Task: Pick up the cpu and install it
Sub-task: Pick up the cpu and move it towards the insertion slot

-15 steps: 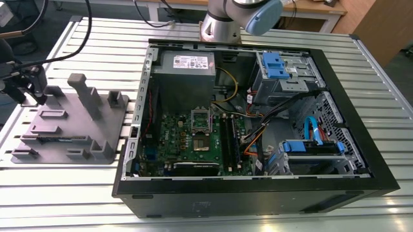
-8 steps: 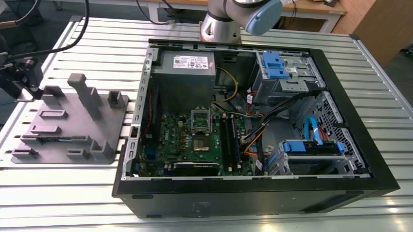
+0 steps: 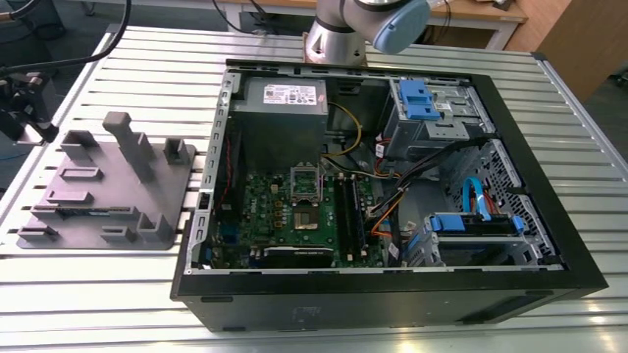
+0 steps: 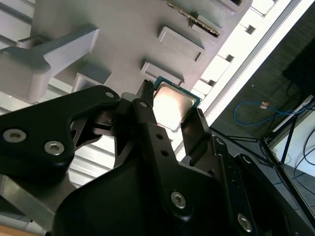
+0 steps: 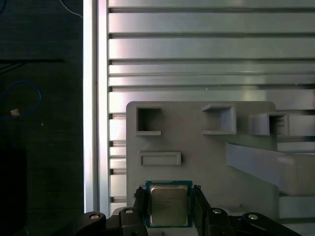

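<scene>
The cpu, a small square chip with a silvery lid and green rim, is held above the grey fixture plate. In both wrist views my gripper has its two black fingers pressed against opposite edges of the chip, shut on it. In the exterior view the gripper hangs at the far left, over the fixture plate's left end. The chip itself is hidden there.
The open computer case lies on the slatted metal table, to the fixture's right in the exterior view. Its green motherboard shows a socket with its frame raised. Grey posts rise from the fixture near the gripper.
</scene>
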`<state>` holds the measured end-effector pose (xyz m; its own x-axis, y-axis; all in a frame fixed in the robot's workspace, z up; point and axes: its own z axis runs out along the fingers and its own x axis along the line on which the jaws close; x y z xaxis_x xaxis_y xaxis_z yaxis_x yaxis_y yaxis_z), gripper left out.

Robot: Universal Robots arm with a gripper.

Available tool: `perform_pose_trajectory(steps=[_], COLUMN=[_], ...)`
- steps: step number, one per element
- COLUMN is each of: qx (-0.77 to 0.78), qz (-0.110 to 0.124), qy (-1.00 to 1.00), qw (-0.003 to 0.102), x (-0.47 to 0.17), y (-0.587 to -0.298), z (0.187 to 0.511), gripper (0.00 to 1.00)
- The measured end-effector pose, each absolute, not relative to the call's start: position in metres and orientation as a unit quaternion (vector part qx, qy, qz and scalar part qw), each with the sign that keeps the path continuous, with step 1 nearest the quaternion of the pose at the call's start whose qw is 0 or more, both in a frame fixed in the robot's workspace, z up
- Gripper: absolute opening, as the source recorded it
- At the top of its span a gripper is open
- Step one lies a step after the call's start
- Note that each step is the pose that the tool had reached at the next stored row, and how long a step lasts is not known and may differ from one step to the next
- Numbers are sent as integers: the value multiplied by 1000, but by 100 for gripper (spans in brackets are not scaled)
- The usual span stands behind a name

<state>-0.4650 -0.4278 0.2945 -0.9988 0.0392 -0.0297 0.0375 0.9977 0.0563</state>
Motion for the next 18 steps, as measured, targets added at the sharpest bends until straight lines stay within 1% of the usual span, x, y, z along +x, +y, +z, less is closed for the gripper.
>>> perform_pose_trajectory(steps=[13,18], qx=[19,19], qz=[28,28], qy=[999,999], qw=[15,14], x=[-465,-465], y=[-428,-428], z=[295,302], gripper=[47,47])
